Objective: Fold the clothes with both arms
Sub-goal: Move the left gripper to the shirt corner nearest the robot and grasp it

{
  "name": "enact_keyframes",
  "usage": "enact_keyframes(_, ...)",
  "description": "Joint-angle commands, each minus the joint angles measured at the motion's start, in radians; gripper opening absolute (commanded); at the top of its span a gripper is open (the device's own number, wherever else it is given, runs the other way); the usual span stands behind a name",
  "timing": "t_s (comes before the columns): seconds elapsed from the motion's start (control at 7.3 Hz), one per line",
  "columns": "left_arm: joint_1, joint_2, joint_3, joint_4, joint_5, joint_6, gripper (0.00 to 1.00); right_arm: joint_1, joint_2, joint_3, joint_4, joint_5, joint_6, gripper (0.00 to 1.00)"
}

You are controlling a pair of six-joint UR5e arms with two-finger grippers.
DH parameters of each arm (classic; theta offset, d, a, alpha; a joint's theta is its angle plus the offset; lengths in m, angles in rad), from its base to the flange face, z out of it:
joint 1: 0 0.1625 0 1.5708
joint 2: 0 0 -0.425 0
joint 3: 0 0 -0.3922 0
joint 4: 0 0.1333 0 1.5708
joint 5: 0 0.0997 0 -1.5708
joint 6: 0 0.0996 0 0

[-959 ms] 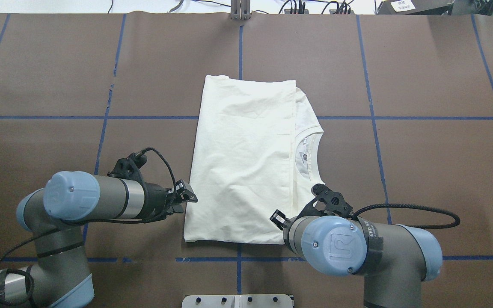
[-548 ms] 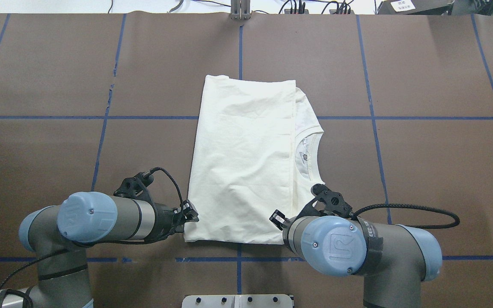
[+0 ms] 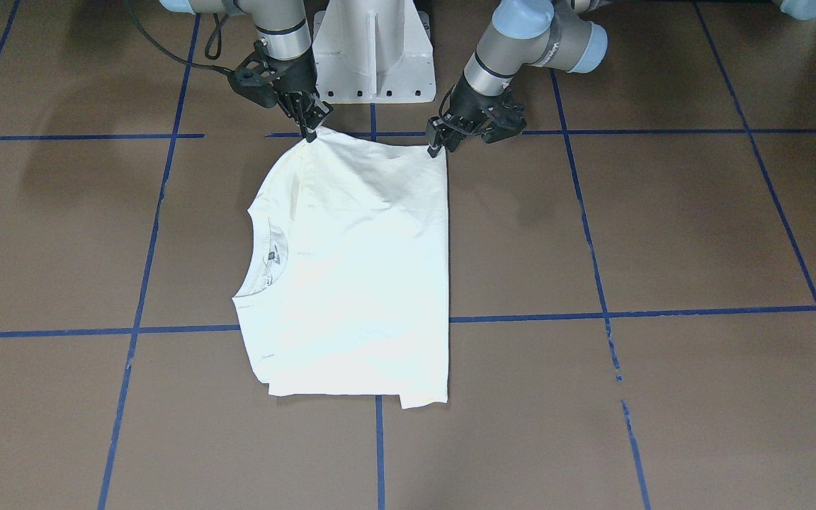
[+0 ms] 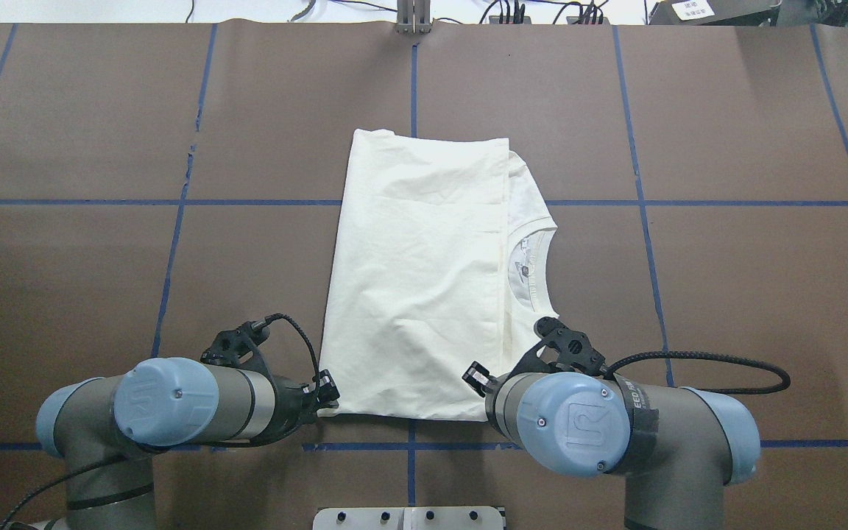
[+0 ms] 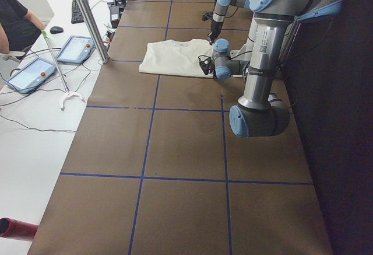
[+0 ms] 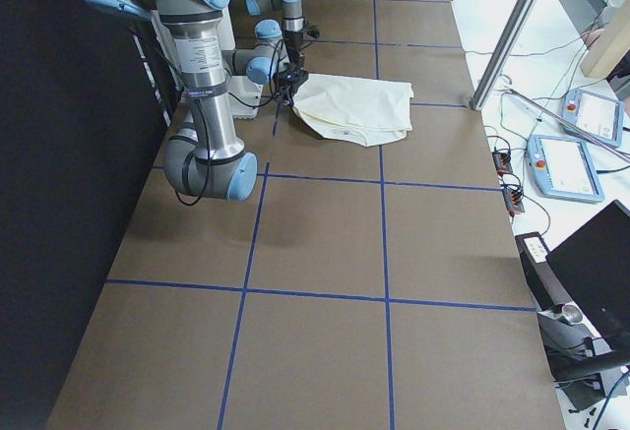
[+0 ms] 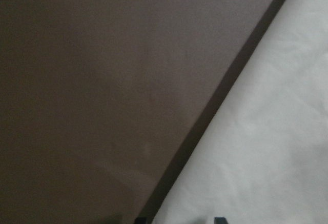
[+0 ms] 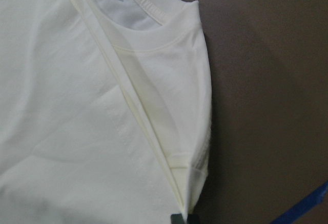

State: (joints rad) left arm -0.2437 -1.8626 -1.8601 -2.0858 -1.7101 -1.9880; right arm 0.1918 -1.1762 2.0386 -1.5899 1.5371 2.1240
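I have the cream T-shirt (image 4: 424,280) lying folded and plain side up in the middle of the brown bench (image 4: 726,294), its collar towards the robot's right and its near edge just ahead of both arms. My right claw (image 3: 307,131) is pinched shut on the near corner at the collar side, where the cloth peaks up a little. My left claw (image 3: 436,144) sits at the other near corner, its fingers apart astride the shirt's edge.
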Motion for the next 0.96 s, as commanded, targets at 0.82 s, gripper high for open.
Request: enact_keyframes(0.82,0.030,0.008,-0.282,0.171,-0.002,-0.079,0.00,-0.040,-0.078,0.182,-0.045,0.020,0.008,0.00)
